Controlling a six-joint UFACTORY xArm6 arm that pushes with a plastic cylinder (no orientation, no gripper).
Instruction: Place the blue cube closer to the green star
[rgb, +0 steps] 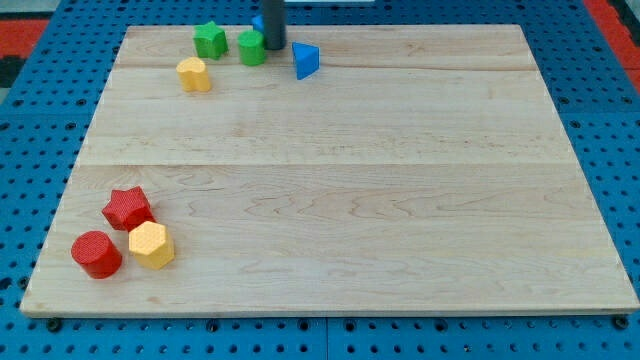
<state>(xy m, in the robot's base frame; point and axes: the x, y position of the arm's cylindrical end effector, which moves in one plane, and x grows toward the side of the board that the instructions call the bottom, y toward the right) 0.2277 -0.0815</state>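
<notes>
The green star (209, 40) lies near the board's top edge, left of centre. The blue cube (258, 22) sits at the top edge, mostly hidden behind my rod; only a small blue corner shows to the rod's left. My tip (274, 47) comes down just below and to the right of the blue cube, touching or almost touching the right side of a second green block (251, 48). That green block lies between the tip and the green star.
A blue triangular block (306, 61) lies right of the tip. A yellow block (194, 74) lies below the green star. A red star (127, 208), a red cylinder (96, 254) and a yellow hexagon (151, 245) cluster at the bottom left. The wooden board (350, 200) rests on blue pegboard.
</notes>
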